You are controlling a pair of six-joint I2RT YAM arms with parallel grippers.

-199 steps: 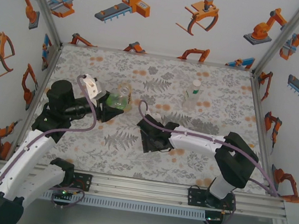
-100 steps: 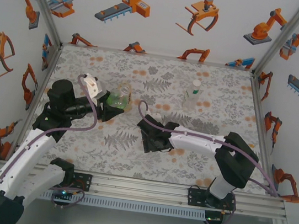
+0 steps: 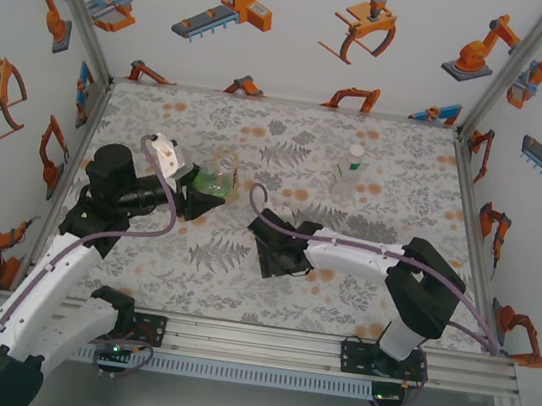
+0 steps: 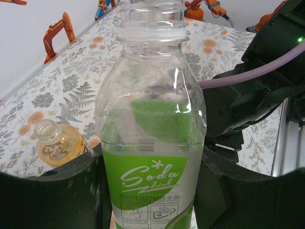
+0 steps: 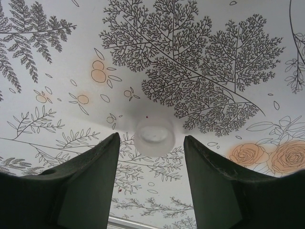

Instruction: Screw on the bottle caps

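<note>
**A:** What is the left hand [image 3: 199, 196] doing?

**B:** I have it clamped on the green soda bottle [image 4: 151, 143], whose neck is bare. The amber bottle [image 4: 55, 145] stands near it, also uncapped.

**A:** And the right hand [image 3: 272, 256]?

**B:** I see its 2 fingers [image 5: 86, 181] partly spread, straddling 1 whitish cap [image 5: 154, 136] that lies on the counter [image 3: 239, 284], with a gap on each side. The slim bottle [image 3: 347, 176] stands well apart, farther back.

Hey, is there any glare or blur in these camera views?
Left wrist: white glare streaks on the clear soda bottle, otherwise sharp. Right wrist: the whitish cap looks soft and washed out, fern-print tabletop crisp. Top external: even light, faint shadows.
</note>
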